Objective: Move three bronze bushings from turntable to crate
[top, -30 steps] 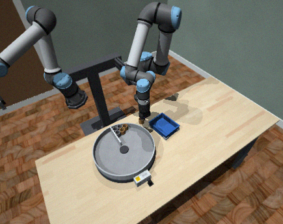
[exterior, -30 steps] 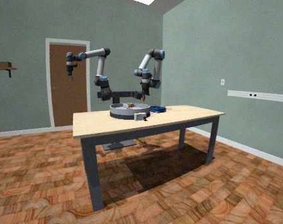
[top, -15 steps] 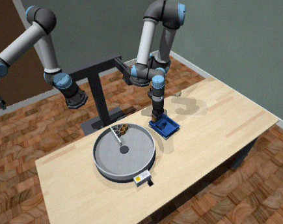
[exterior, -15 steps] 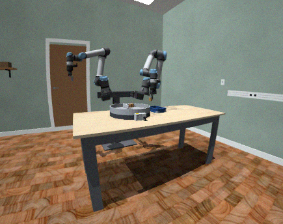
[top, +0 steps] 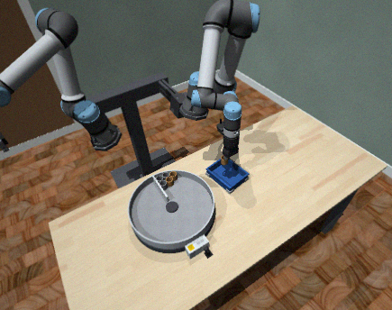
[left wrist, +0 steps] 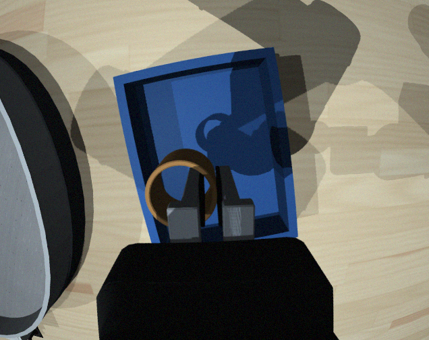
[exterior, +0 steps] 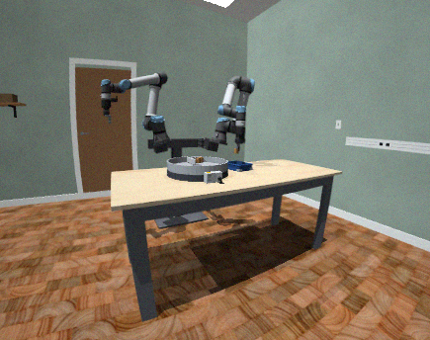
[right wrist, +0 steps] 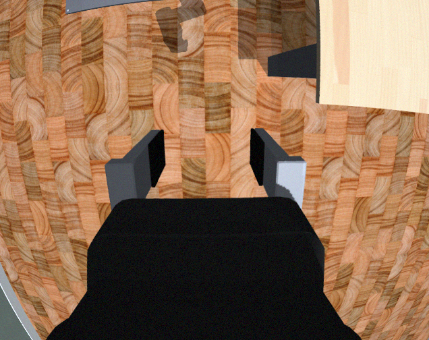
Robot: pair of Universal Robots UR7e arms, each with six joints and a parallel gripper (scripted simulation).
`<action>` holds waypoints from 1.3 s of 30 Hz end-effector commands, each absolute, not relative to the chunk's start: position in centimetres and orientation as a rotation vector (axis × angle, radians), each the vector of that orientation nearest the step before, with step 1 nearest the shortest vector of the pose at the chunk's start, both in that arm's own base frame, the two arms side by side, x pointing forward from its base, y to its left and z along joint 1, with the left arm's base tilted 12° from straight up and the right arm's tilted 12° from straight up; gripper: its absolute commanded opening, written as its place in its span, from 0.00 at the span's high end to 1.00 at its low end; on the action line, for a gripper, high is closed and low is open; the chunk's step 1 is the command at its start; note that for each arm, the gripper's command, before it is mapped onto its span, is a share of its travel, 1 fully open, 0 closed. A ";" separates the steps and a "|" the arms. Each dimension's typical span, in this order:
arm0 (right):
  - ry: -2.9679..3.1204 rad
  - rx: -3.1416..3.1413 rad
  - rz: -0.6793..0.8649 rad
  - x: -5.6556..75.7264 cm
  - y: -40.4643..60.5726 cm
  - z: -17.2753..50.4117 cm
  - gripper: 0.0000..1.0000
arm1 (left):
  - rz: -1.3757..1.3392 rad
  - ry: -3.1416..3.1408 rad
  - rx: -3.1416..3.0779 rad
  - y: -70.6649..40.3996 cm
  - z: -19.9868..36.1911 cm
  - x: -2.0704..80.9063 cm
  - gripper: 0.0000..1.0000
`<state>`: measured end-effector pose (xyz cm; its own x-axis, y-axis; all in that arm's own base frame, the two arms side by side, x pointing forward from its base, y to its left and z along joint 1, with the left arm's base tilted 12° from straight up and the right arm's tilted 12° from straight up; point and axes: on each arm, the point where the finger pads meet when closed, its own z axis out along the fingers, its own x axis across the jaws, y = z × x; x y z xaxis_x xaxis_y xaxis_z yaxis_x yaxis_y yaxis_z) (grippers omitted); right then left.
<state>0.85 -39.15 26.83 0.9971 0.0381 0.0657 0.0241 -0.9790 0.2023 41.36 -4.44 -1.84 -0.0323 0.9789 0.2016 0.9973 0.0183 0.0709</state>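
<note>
My left gripper (top: 225, 156) (exterior: 236, 146) (left wrist: 210, 184) is shut on the wall of a bronze bushing (top: 223, 160) (exterior: 236, 151) (left wrist: 148, 190). It holds it upright above the blue crate (top: 234, 178) (exterior: 240, 166) (left wrist: 125, 109), over its inside near one side. The crate looks level; its corner guides are mostly hidden. No bushing shows in the visible part of its floor. On the turntable (top: 156, 225) (left wrist: 9, 219) stand two bronze bushings (top: 174, 176) (top: 169, 181) and grey ones (top: 163, 184) beside them. My right gripper (right wrist: 207, 146) (top: 5, 148) is open and empty, out beyond the table.
A thin divider (top: 161, 188) stands on the turntable beside the bushings, running towards the dark hub (top: 171, 206). A small control box (top: 197, 246) (exterior: 213, 177) sits at the turntable's front. The turntable's raised rim is a short way from the crate.
</note>
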 end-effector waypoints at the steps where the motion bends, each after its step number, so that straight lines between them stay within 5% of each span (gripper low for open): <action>1: 0.045 2.937 0.103 0.8 -39.1 26.8 0.00 | -0.293 -2.168 -2.126 -3.2 -1.3 42.0 1.00; 39: 0.045 2.937 0.103 0.8 -39.1 26.8 0.00 | -0.293 -2.166 -2.126 -2.9 -1.3 42.0 1.00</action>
